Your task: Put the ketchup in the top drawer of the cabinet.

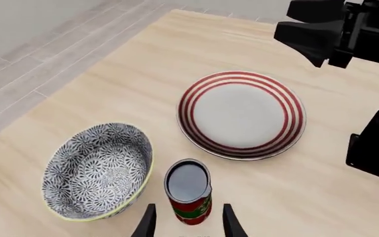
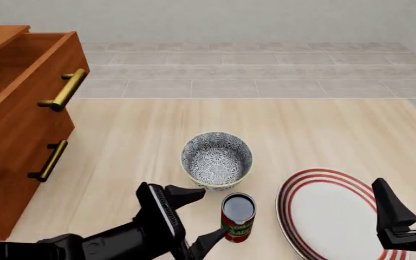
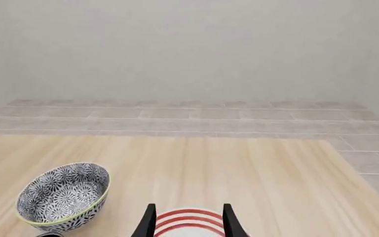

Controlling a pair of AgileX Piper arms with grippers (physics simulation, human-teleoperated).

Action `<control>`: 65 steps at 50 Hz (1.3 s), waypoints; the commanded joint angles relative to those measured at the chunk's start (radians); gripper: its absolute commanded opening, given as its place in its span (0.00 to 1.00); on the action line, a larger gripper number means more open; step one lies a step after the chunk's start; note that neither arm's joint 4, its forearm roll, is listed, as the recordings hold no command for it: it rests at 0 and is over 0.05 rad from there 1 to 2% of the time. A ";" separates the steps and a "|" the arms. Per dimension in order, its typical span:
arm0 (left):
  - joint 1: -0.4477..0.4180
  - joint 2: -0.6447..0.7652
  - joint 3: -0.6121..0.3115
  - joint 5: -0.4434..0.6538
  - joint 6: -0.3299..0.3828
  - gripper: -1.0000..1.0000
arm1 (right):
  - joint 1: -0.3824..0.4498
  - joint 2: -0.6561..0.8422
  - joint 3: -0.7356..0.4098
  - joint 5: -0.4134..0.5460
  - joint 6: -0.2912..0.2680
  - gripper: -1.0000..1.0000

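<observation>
Ketchup (image 2: 238, 218), near the surface's front edge, looks rigid, light and slick-walled; left tool (image 2: 201, 216), spread wide, should pinch mid-label.

1. Pale wood table (image 2: 324, 130), smooth and matt, fine straight grain.
2. Reddish-brown wood cabinet (image 2: 6, 179) at left of the front view, satin finish; top drawer (image 2: 31, 81) of the same wood, with shiny brass bar handle (image 2: 65, 91).
3. Glossy glazed bowl (image 2: 216, 160), grey pattern.
4. Ketchup (image 2: 238, 218): shiny dark grey metal-looking top, red and green label.
5. Smooth glazed plate (image 2: 331, 211), white with red rings.
6. Matt black left gripper (image 2: 193, 219) and right gripper (image 2: 410, 206).
</observation>
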 commanded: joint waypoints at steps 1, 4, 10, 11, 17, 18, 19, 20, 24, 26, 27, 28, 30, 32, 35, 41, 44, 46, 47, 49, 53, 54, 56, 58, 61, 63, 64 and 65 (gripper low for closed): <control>0.022 0.104 0.001 -0.080 0.005 1.00 | -0.002 0.006 0.000 -0.003 -0.008 1.00; 0.018 0.123 -0.001 -0.094 0.001 1.00 | -0.002 0.005 0.000 -0.004 -0.010 1.00; 0.014 0.164 -0.004 -0.122 -0.001 1.00 | 0.000 0.005 0.000 -0.003 -0.022 1.00; 0.014 0.171 -0.006 -0.126 -0.002 1.00 | 0.001 0.003 0.000 -0.001 -0.023 1.00; 0.011 0.190 -0.017 -0.130 -0.006 1.00 | 0.004 0.002 0.000 -0.002 -0.023 1.00; 0.010 0.190 -0.022 -0.124 -0.008 1.00 | 0.004 0.003 -0.001 -0.001 -0.024 1.00; 0.009 0.196 -0.025 -0.125 -0.008 1.00 | 0.003 0.006 0.000 -0.003 -0.024 1.00; 0.011 0.200 -0.028 -0.127 -0.006 1.00 | 0.003 0.006 0.000 -0.002 -0.026 1.00; 0.021 0.209 -0.037 -0.129 -0.008 1.00 | 0.003 0.002 0.000 0.003 -0.025 1.00; 0.022 0.224 -0.046 -0.131 -0.011 1.00 | 0.005 0.005 -0.001 0.001 -0.026 1.00; 0.022 0.224 -0.046 -0.131 -0.011 1.00 | 0.005 0.005 -0.001 0.001 -0.026 1.00; 0.022 0.229 -0.047 -0.135 -0.006 1.00 | 0.005 0.005 -0.001 0.002 -0.026 1.00; 0.019 0.241 -0.051 -0.140 0.001 1.00 | 0.006 0.009 0.000 -0.003 -0.027 1.00; 0.012 0.249 -0.057 -0.140 -0.007 1.00 | 0.004 0.017 0.000 -0.008 -0.031 1.00; 0.011 0.255 -0.061 -0.142 -0.007 1.00 | 0.005 0.026 0.000 -0.016 -0.034 1.00; 0.014 0.289 -0.071 -0.160 -0.006 1.00 | 0.006 0.024 0.000 -0.015 -0.032 1.00; 0.009 0.311 -0.075 -0.174 -0.005 1.00 | 0.009 0.016 -0.001 -0.008 -0.029 1.00; 0.008 0.331 -0.080 -0.181 -0.006 1.00 | 0.010 0.015 0.000 -0.011 -0.026 1.00; 0.008 0.332 -0.080 -0.181 -0.006 1.00 | 0.010 0.015 0.000 -0.011 -0.026 1.00; 0.007 0.342 -0.082 -0.189 -0.005 1.00 | 0.012 0.017 0.000 -0.012 -0.027 1.00; 0.006 0.359 -0.091 -0.191 -0.007 1.00 | 0.010 0.015 0.000 -0.008 -0.026 1.00; 0.006 0.359 -0.091 -0.191 -0.007 1.00 | 0.010 0.015 0.000 -0.009 -0.026 1.00; 0.001 0.361 -0.096 -0.185 -0.010 1.00 | 0.010 0.019 0.000 -0.011 -0.026 1.00; 0.000 0.366 -0.099 -0.184 -0.007 1.00 | 0.011 0.021 0.000 -0.013 -0.026 1.00; 0.000 0.376 -0.109 -0.182 0.005 1.00 | 0.011 0.026 0.000 -0.016 -0.027 1.00; 0.002 0.377 -0.113 -0.179 0.003 1.00 | 0.010 0.019 0.000 -0.009 -0.029 1.00; 0.003 0.377 -0.114 -0.178 0.002 1.00 | 0.009 0.019 0.000 -0.010 -0.028 1.00; -0.002 0.378 -0.119 -0.170 0.001 1.00 | 0.009 0.021 0.000 -0.011 -0.027 1.00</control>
